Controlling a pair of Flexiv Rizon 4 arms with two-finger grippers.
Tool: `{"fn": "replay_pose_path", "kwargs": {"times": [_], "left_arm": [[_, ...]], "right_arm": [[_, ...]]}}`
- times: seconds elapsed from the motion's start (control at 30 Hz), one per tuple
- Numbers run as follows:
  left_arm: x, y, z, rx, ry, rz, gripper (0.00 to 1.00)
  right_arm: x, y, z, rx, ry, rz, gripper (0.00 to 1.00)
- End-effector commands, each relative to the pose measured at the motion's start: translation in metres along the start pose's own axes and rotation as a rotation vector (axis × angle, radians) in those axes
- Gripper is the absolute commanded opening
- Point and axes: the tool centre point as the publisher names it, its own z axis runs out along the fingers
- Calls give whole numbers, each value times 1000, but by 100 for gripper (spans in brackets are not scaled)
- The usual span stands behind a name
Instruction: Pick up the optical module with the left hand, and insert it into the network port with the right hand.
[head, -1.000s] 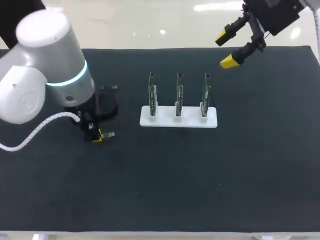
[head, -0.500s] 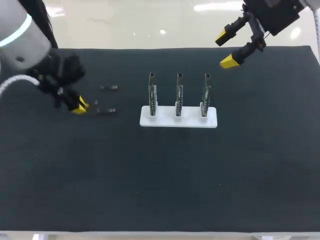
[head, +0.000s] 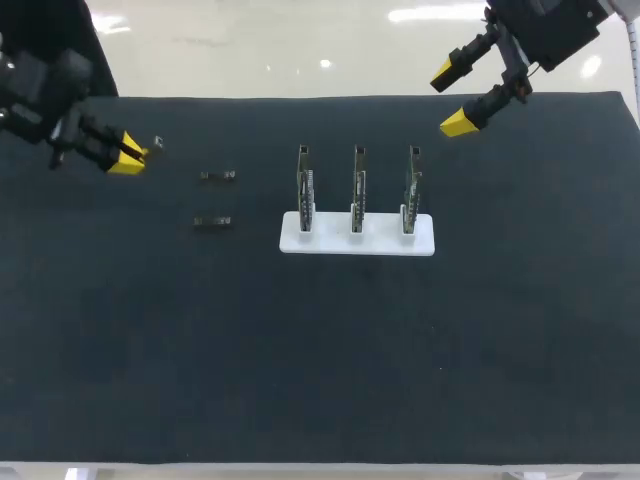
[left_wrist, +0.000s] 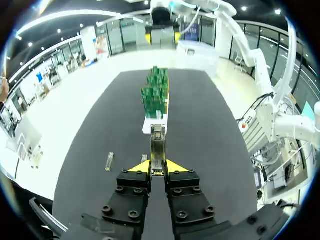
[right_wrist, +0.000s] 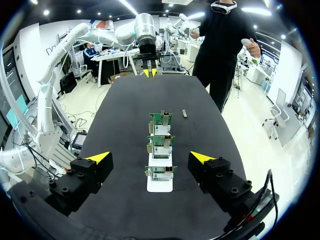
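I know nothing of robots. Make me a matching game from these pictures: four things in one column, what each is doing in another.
1 left gripper
2 right gripper
3 boards
4 loose modules

a lying flat on the mat
b standing in a white base
c open, holding nothing
d shut on a module

Pairs: 1-d, 2-c, 3-b, 4-a

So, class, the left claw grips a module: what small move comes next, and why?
Probably carry the optical module toward the middle: the left claw is shut on it, while the open right claw hangs far across the table.
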Motion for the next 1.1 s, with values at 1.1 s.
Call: {"fn": "replay_pose_path", "kwargs": {"times": [1.1], "left_arm": [[-76,6,24,-2,-855,-14,0]], "right_arm": [[0,-1,0,-2,-1,-1,100]]}}
